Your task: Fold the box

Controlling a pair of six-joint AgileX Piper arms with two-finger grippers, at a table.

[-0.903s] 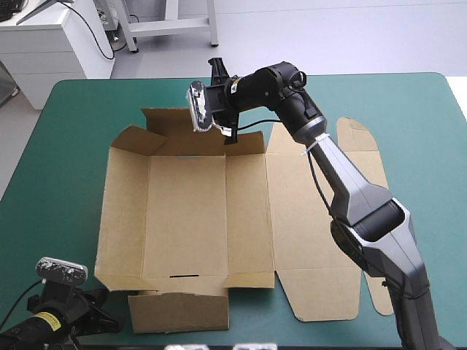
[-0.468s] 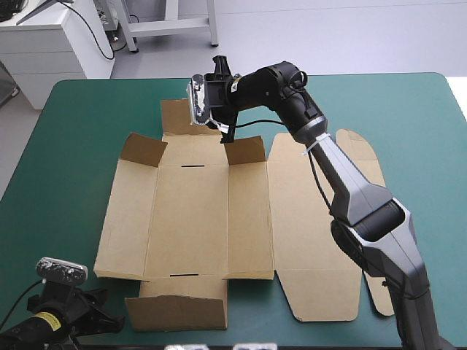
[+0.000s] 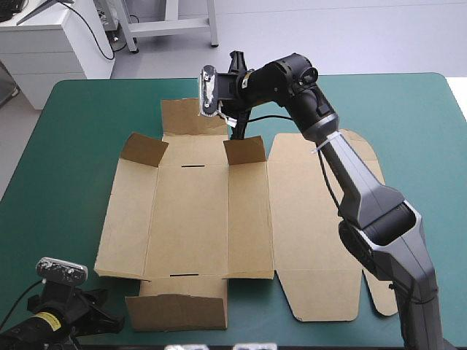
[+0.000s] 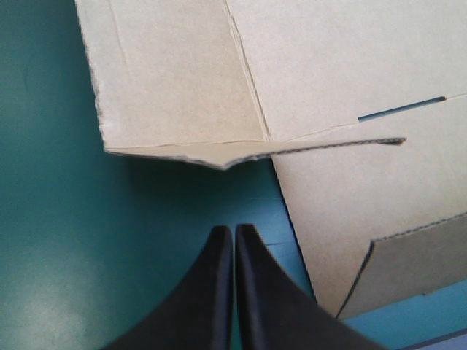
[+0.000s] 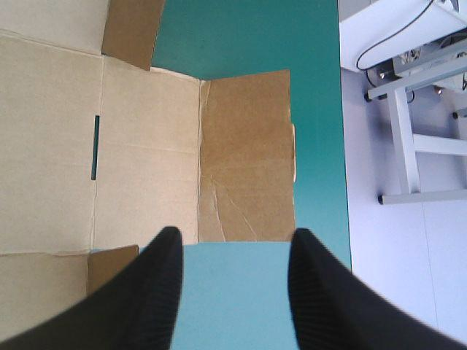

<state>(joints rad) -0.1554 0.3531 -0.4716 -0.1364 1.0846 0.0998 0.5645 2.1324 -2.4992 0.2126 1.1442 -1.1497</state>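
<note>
The brown box (image 3: 190,219) lies spread on the teal-green cover, its lid (image 3: 314,219) flat to the right. The far flap (image 3: 182,117) lies back and two small corner flaps (image 3: 144,149) stand up slightly. My right gripper (image 3: 232,98) hovers open above the far flap's right end, holding nothing; in the right wrist view the far flap (image 5: 244,168) lies ahead of the gripper (image 5: 233,240). My left gripper (image 3: 109,323) is shut and empty at the near left. In the left wrist view the box's near left corner (image 4: 219,157), slightly lifted, sits just ahead of the gripper (image 4: 233,237).
The near flap (image 3: 179,310) lies toward the front edge, its outer part folded up, right of my left gripper. The table's far edge (image 5: 343,146) runs close beyond the far flap. Bare cover (image 3: 73,160) stretches left of the box.
Earlier the far wall and left wall stood raised with my right gripper at the far wall. They have dropped flat, and the right gripper has drawn away to the right. The left arm is still.
</note>
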